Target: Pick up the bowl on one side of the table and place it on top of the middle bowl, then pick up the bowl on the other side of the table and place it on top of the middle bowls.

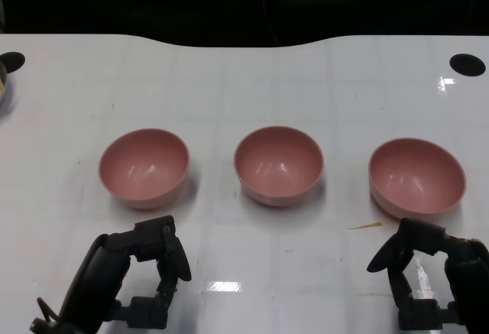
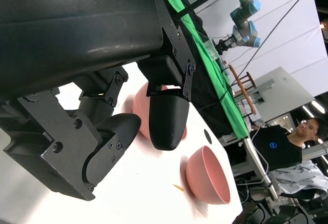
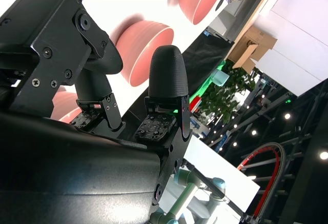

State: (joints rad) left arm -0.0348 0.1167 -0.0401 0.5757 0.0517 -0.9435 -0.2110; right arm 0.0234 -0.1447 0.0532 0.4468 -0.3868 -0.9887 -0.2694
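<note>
- Three pink bowls stand in a row across the middle of the head view on the white desk (image 1: 252, 82): left bowl (image 1: 144, 167), middle bowl (image 1: 278, 165), right bowl (image 1: 417, 176). They are well apart from one another, none stacked.
- All three sit upright, mouths up. Being round, they have no long axis, so a grasp may come at the rim from any side.
- The left hand (image 1: 141, 277) sits at the lower left of the frame, just below the left bowl and apart from it. Its fingers are shut and it holds nothing.
- The right hand (image 1: 432, 277) sits at the lower right, just below the right bowl, also apart from it. It too holds nothing, fingers shut.
- Each side bowl lies straight ahead of its own hand, up the frame; each hand looks about equally near its bowl, so either side could go first.
- The middle bowl lies between the two hands, up-frame and inward from both.
- No stacking is done yet; I judge the first step is a forward reach to one side bowl's near rim.
- A small tan scrap (image 1: 366, 226) lies on the desk near the right bowl.
</note>
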